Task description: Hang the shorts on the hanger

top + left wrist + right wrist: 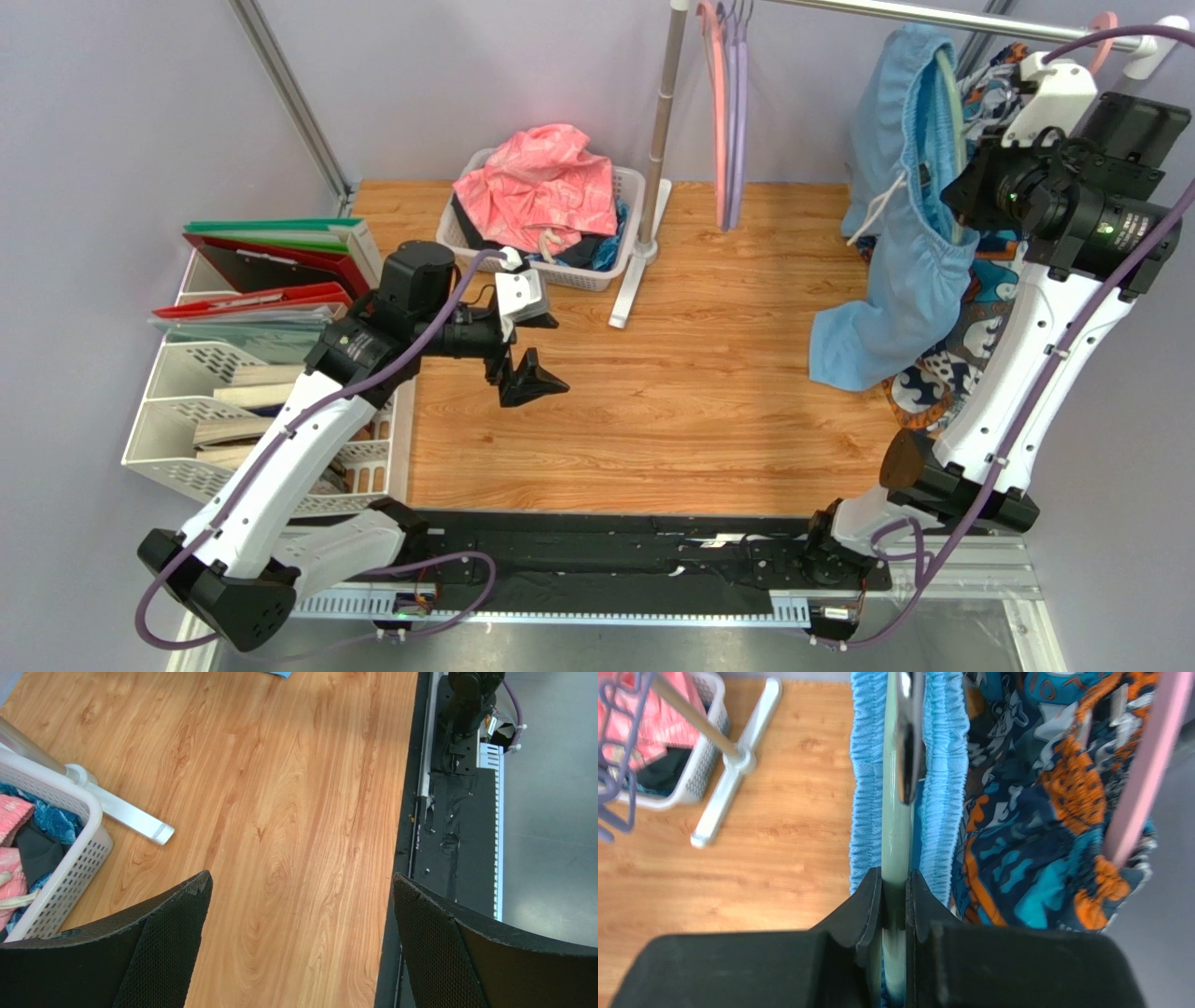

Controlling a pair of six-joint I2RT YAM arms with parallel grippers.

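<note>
R gripper (894, 885) clamped on thin mint-green plastic hanger (895, 798), 2 o'clock in top view; light blue elastic-waist fabric shorts (905, 266) draped round it. L gripper (522, 367) wide open, empty. Risk: hanger tilts, uneven shorts prob. slide off.

One light blue shorts (912, 280), one basket (589, 276) (white).

Right gripper (896, 882) clamped on mint-green hanger (894, 812) at centre, shorts (864, 777) waistband on both sides, patterned garment (1032, 812) right, basket (703, 756) upper left.

Left hand (300, 882) gapes wide; right hand (896, 882) raised, clamped.
</note>
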